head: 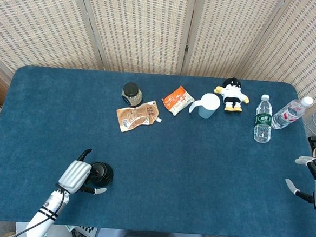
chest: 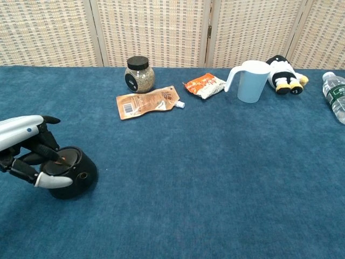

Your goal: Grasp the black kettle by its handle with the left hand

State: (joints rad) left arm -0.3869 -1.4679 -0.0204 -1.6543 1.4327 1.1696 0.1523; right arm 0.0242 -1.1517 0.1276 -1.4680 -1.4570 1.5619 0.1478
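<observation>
The small black kettle (head: 103, 173) (chest: 74, 174) stands near the table's front left corner. My left hand (head: 76, 175) (chest: 22, 144) lies over its left side, with fingers curled across the lid and handle and the thumb in front of the body, gripping it. The hand hides the handle itself. My right hand (head: 312, 179) hovers at the table's right edge, fingers spread and holding nothing; only the head view shows it.
Along the back stand a glass jar (head: 131, 93), a brown pouch (head: 138, 116), an orange snack packet (head: 176, 100), a pale pitcher (head: 206, 105) and a plush toy (head: 233, 94). Two water bottles (head: 263, 119) (head: 290, 112) are at the right. A screen stands behind.
</observation>
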